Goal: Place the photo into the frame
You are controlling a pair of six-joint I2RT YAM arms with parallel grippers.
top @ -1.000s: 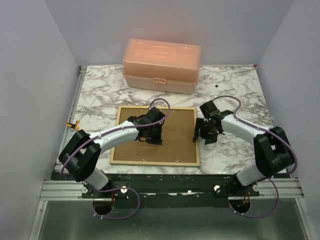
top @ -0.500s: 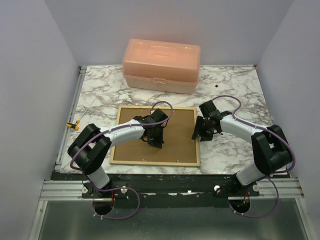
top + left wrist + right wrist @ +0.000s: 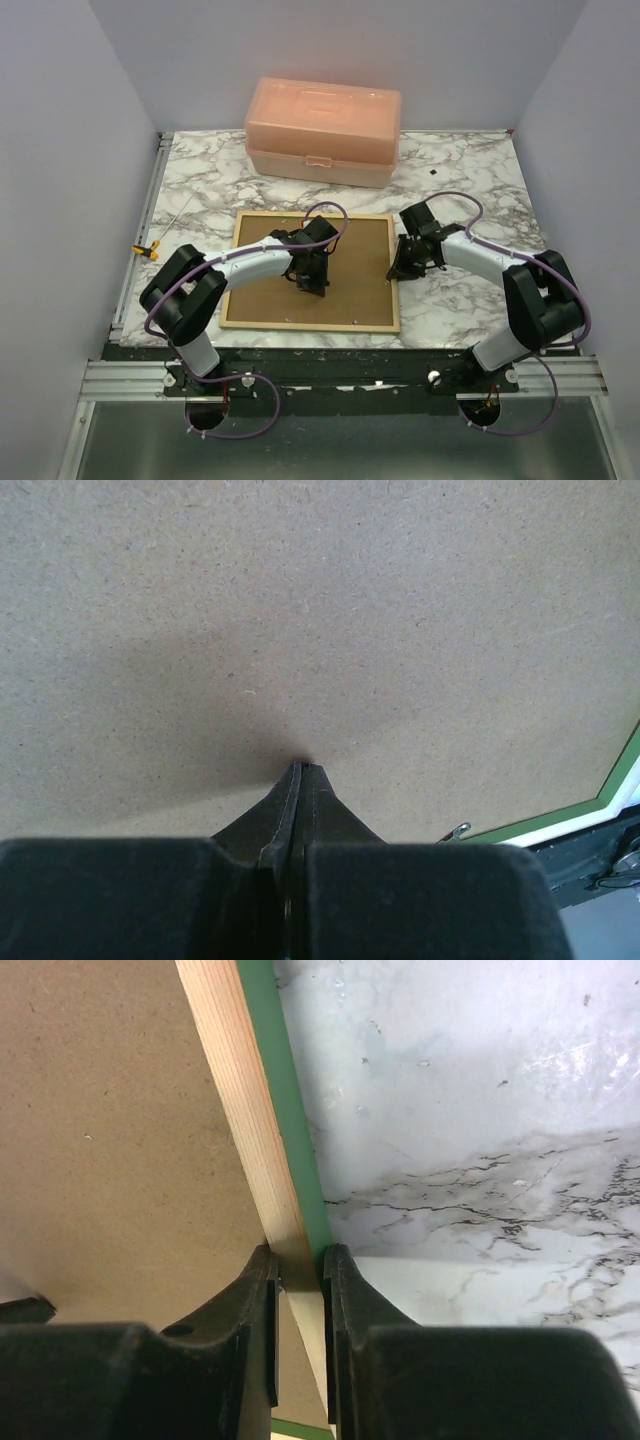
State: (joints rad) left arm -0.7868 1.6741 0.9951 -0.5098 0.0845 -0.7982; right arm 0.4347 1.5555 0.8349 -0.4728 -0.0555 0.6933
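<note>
The frame (image 3: 300, 323) lies face down in the middle of the table (image 3: 450, 170), with its long side running left to right. Its pale wood back is up, a thin green edge shows along the side, and a brown backing board (image 3: 350, 280) fills its opening. The short right rail runs away from the robot and passes straight between the fingers of the right gripper (image 3: 298, 1260). One finger is on the board side and the other is against the green outer edge. They look pinched onto the rail, though the contact lower down is hard to confirm. The right arm is the nearer one to that rail. The left gripper (image 3: 298, 765) is fully closed on nothing, its tips pressing on the middle of the board. The photo is not visible. A peach box (image 3: 322, 130) sits at the far edge.
</note>
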